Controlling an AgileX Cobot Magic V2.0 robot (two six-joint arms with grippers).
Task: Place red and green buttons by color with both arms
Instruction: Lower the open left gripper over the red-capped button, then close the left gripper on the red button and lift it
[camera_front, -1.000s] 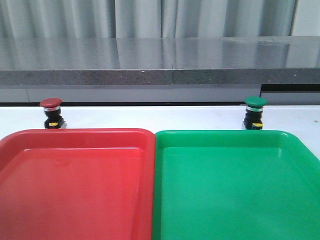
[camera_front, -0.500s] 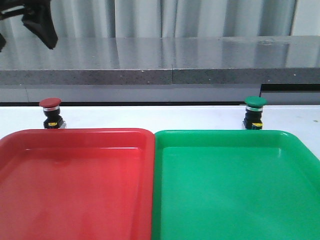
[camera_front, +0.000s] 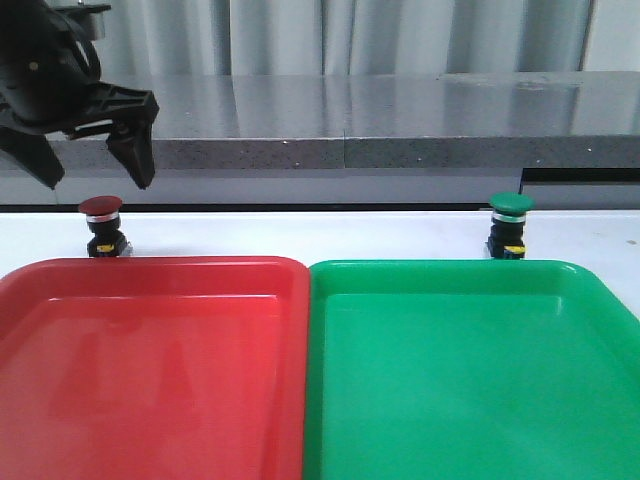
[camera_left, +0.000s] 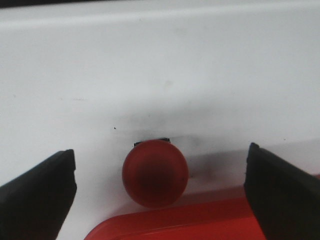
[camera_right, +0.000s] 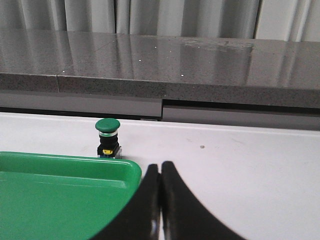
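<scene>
Left hand (camera_front: 90, 170), matte black, angular, poised above the red button (camera_front: 101, 206) with its 2 wedge-shaped fingers (camera_front: 131, 158) spread wide, nothing between them. Seen from the left wrist: red button (camera_left: 155, 172) centred between the 2 dark finger tips, not touching either, its cap a smooth, dull, round dome.

Red button upright on the white desk (camera_front: 300, 232), just behind the far rim of the red tray (camera_front: 290, 275): mushroom cap, silver ring, squat black body with a small yellow mark. Green button (camera_front: 511, 205) of the same build, upright on the desk just behind the far rim of the green tray (camera_front: 590, 285), well apart from the red one.

2 trays side by side, rims touching: glossy moulded plastic, rounded corners, shallow flat floors with faint reflections.

Right hand (camera_right: 160, 200) low near the green tray's corner (camera_right: 131, 172), its 2 curved black fingers pressed together, holding nothing; green button (camera_right: 107, 125) beyond it, apart.

Behind the desk, a speckled grey stone-like ledge (camera_front: 400, 120), polished on top, and pleated pale curtains (camera_front: 400, 35).
</scene>
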